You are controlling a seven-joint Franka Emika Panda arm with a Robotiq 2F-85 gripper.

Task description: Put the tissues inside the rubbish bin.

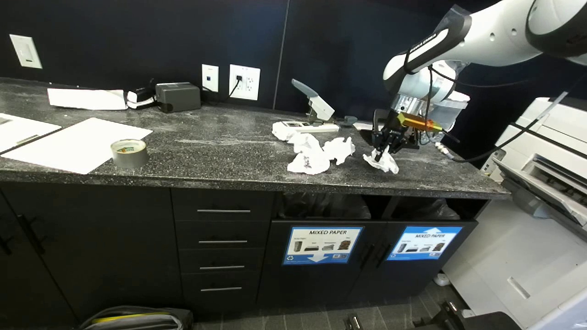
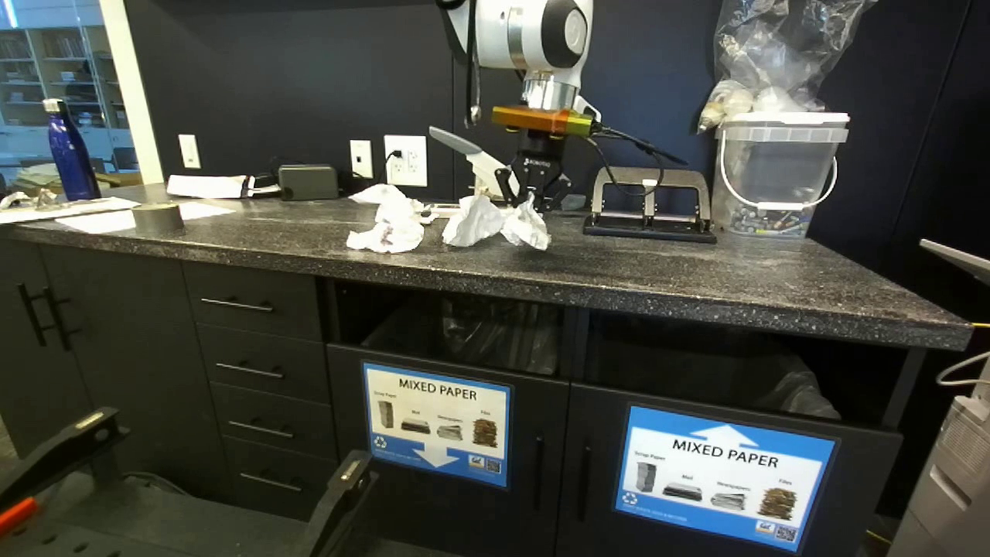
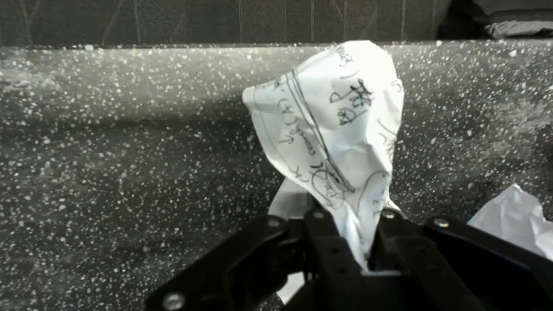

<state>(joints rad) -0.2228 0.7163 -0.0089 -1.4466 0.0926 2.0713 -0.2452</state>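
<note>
Editor: What did the gripper hold?

Reporter: A crumpled white paper, marked with handwriting. The black fingers pinched one end of it between them, over the dark speckled counter and close to its front edge. In the wrist view, its loose end spread wider than the pinched part.

Editor: Did it touch the counter?

Reporter: It hung low over the surface or rested on it; the views left that unclear.

Editor: And the rest?

Reporter: In both exterior views, more crumpled paper lay on the counter just beside the gripped piece, in front of a long-handled stapler.

Editor: What stood below?

Reporter: Plastic-lined bins, partly visible beneath the counter behind two cabinet doors. Blue-and-white signs on the doors read "Mixed Paper," one arrow pointing down, the other up.

Editor: What else shared the counter?

Reporter: In an exterior view, a roll of gray tape sat near a flat white sheet, well apart from the gripped piece. In an exterior view, a hole punch and a clear handled bucket stood to the right of the gripper.
</note>
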